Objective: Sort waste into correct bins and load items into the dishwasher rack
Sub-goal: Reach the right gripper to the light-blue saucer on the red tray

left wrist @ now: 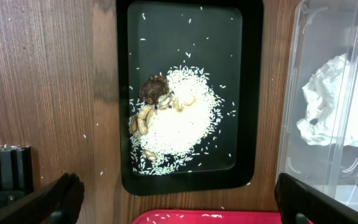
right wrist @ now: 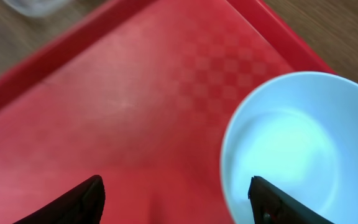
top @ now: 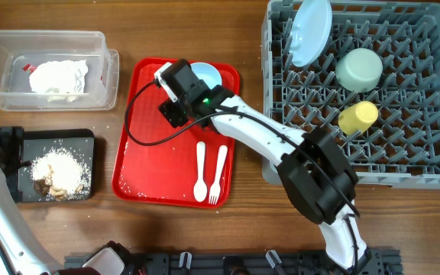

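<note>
The big grey dishwasher rack (top: 426, 145) stands at the right of the tabletop (top: 411, 221), with the red tray (top: 155, 160) left of it. The pale blue bowl (right wrist: 297, 143) sits in the tray's far corner, just right of the right gripper (right wrist: 176, 185). That gripper is wide open and empty, and it is the nearer of the 2.

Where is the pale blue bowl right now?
Overhead, the pale blue bowl sits at the red tray's far right corner, beside the right gripper, left of the rack.
</note>
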`<state>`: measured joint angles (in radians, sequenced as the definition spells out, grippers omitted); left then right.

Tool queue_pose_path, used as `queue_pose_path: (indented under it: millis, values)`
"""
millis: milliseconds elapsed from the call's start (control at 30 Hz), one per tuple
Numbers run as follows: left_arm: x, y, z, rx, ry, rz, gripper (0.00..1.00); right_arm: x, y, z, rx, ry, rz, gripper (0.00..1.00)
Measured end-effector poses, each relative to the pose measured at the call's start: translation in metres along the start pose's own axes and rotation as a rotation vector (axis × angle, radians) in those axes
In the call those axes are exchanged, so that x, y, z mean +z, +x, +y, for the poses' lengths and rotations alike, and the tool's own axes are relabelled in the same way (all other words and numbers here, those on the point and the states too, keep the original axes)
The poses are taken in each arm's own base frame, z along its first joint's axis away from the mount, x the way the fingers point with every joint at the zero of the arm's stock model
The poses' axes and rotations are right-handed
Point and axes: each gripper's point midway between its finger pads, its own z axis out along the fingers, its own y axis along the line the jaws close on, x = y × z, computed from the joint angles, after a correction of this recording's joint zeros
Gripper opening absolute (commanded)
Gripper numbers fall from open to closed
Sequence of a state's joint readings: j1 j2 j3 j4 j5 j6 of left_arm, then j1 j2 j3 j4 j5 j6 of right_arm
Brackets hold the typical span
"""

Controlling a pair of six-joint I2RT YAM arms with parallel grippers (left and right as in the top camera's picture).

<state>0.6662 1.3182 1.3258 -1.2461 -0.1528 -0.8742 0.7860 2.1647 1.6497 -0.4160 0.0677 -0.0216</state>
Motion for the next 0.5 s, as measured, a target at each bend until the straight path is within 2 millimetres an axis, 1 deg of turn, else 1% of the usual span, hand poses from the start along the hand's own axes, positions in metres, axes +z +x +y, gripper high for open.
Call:
queue_pose_path:
  millis: [167, 267, 367, 433, 467, 500]
  values:
    - [0.000, 0.000, 0.000, 0.000, 0.000, 0.000, 1.00, 0.006, 0.004, -0.017, -0.035, 0.075, 0.012, 0.72]
    - [0.000, 0.000, 0.000, 0.000, 0.000, 0.000, 1.00, 0.011, 0.008, -0.023, -0.043, 0.093, 0.023, 0.67]
    - [0.000, 0.000, 0.000, 0.000, 0.000, 0.000, 1.00, 0.022, 0.026, -0.027, -0.044, 0.103, 0.079, 0.55]
    - [0.000, 0.000, 0.000, 0.000, 0.000, 0.000, 1.00, 0.025, 0.030, -0.027, -0.040, 0.103, 0.092, 0.48]
    - [0.000, 0.000, 0.000, 0.000, 0.000, 0.000, 1.00, 0.024, 0.031, -0.027, -0.035, 0.103, 0.094, 0.40]
    - [0.000, 0.000, 0.000, 0.000, 0.000, 0.000, 1.00, 0.024, 0.031, -0.026, -0.031, 0.103, 0.095, 0.37]
